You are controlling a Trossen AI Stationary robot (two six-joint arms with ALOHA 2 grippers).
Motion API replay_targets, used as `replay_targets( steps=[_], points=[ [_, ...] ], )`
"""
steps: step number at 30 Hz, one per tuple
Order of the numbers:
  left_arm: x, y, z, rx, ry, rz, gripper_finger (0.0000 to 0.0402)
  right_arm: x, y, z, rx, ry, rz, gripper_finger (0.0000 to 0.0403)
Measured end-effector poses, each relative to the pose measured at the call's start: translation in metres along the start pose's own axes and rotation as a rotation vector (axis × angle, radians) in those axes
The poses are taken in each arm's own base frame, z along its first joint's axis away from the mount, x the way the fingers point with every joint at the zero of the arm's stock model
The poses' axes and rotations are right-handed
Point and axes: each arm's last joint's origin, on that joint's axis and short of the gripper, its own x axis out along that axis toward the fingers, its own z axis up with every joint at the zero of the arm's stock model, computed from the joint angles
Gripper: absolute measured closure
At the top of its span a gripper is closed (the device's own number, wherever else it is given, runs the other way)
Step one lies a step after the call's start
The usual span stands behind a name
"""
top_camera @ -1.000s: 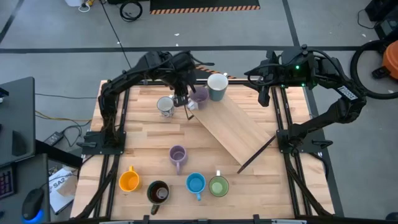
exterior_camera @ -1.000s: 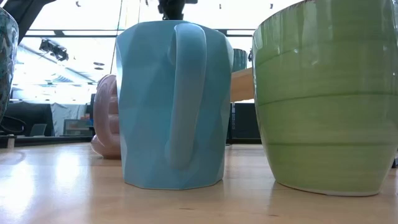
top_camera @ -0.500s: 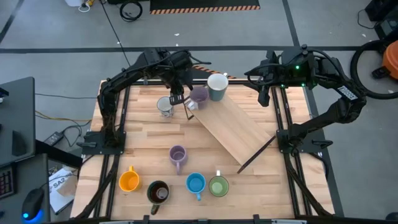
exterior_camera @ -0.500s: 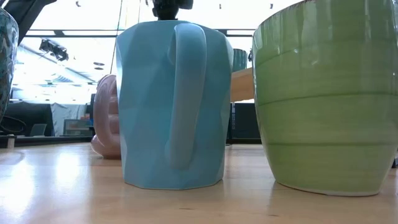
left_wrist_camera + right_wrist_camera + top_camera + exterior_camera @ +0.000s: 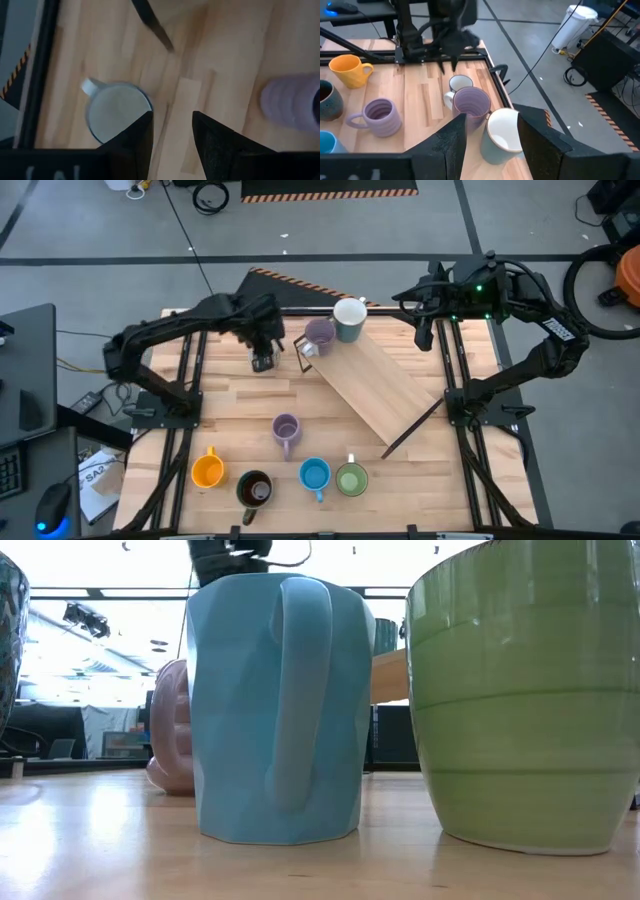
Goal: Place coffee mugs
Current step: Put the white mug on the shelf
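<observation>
Along the near edge of the tabletop [image 5: 240, 395] stands a row of four mugs: the orange mug [image 5: 207, 471] towards the left corner, then the dark mug [image 5: 255, 490], the blue mug [image 5: 315, 475] and the green mug [image 5: 351, 479]. Just behind that row, near the middle, a lavender mug [image 5: 286, 428] stands alone.

Farther back, a wooden board [image 5: 375, 390] lies slanted across the right half, and at its far end a second lavender mug [image 5: 319, 334] and a grey-green mug [image 5: 349, 318] sit touching each other. A white mug [image 5: 117, 117] stands on the bare wood to their left, close to the far edge. The high view hides it under the left hand [image 5: 263, 357]; the left wrist view shows it directly beneath, its rim at one fingertip and its handle pointing towards the far edge.

The left hand hangs over this mug with its fingers [image 5: 136, 137] apart and nothing between them. It is by far the nearer hand, so the coming move is probably a straight drop with a small sideways shift to catch the rim.

The right hand [image 5: 487, 135] waits, open and empty, above the far right corner.
</observation>
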Motion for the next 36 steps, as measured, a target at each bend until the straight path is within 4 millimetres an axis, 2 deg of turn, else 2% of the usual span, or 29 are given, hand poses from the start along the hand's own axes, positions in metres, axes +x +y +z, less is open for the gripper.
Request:
replay_targets(
  steps=[5,10,14,22,31,36],
  points=[
    [0.026,-0.006,-0.022,0.005,0.079,0.002,0.0260,0.000,0.000,0.001,-0.001,-0.008,0.004,0.0221],
    [0.050,-0.007,-0.034,0.110,0.154,0.032,0.0260,0.000,0.000,0.002,0.009,-0.024,0.002,0.0221],
    [0.055,-0.006,-0.035,0.217,0.158,0.110,0.0260,0.000,0.000,0.003,0.038,-0.029,0.001,0.0221],
    [0.073,-0.005,-0.041,0.429,0.139,0.109,0.0260,0.010,0.002,-0.002,0.083,-0.001,0.001,0.0221],
    [0.093,-0.006,-0.052,0.441,0.126,0.109,0.0260,0.026,0.007,-0.013,0.097,0.062,0.007,0.0221],
    [0.101,-0.007,-0.058,0.410,0.132,0.109,0.0260,0.028,0.007,-0.013,0.098,0.062,0.016,0.0221]
  ],
)
